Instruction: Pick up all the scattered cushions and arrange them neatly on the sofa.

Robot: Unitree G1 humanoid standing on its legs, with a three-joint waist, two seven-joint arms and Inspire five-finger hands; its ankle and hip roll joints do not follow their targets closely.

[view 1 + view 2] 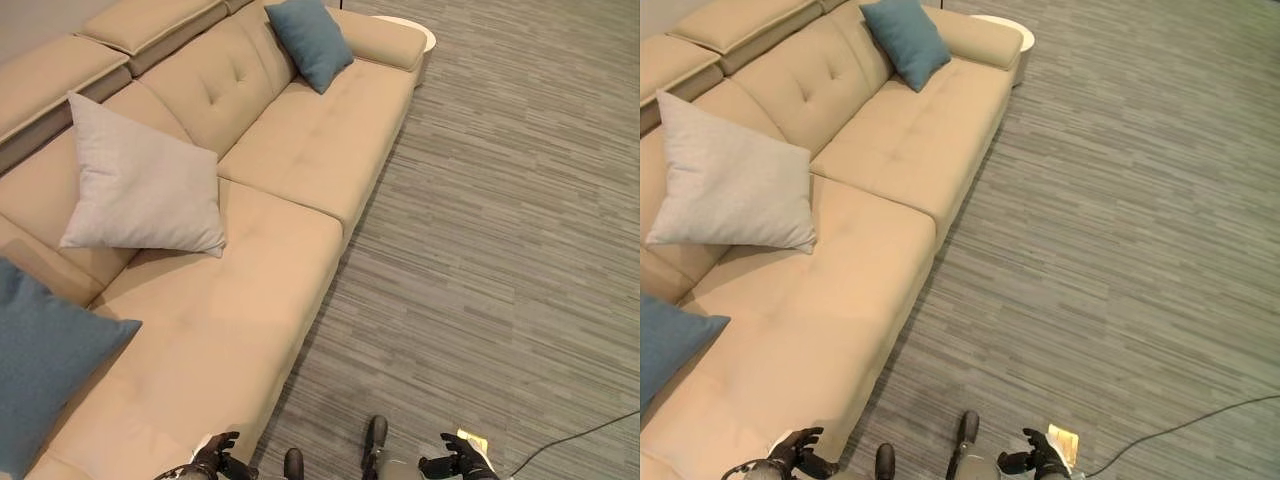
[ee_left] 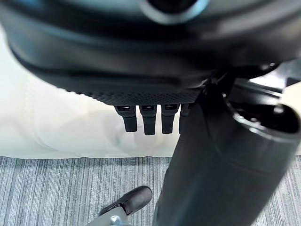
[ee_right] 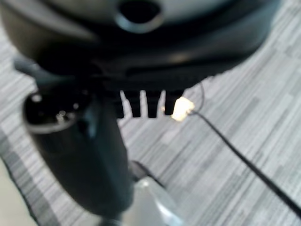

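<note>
Already the cushions sit on the beige sofa rather than on the grey carpet, which suggests the gathering is largely done. A teal cushion leans upright in the far corner, propped by the backrest and near the armrest, so it stays standing. A light grey cushion rests on one corner against the backrest over the middle seat, tilted like a diamond; the backrest keeps it from falling flat, though it looks less squared than a neat arrangement would want. A second teal cushion lies at the near end, cut off by the view's edge, its point reaching onto the seat. The three are well apart, roughly one per seat section.

Both hands hang low at the robot's sides and carry nothing. The left hand hovers by the sofa's front edge, its fingers loosely relaxed and hanging down, as the left wrist view shows over the pale upholstery. The right hand is out over the carpet, fingers likewise slack and holding nothing. A small white side table peeks out just behind the far armrest.

No cushion is visible on the carpet, so what remains is probably straightening the grey one.
</note>
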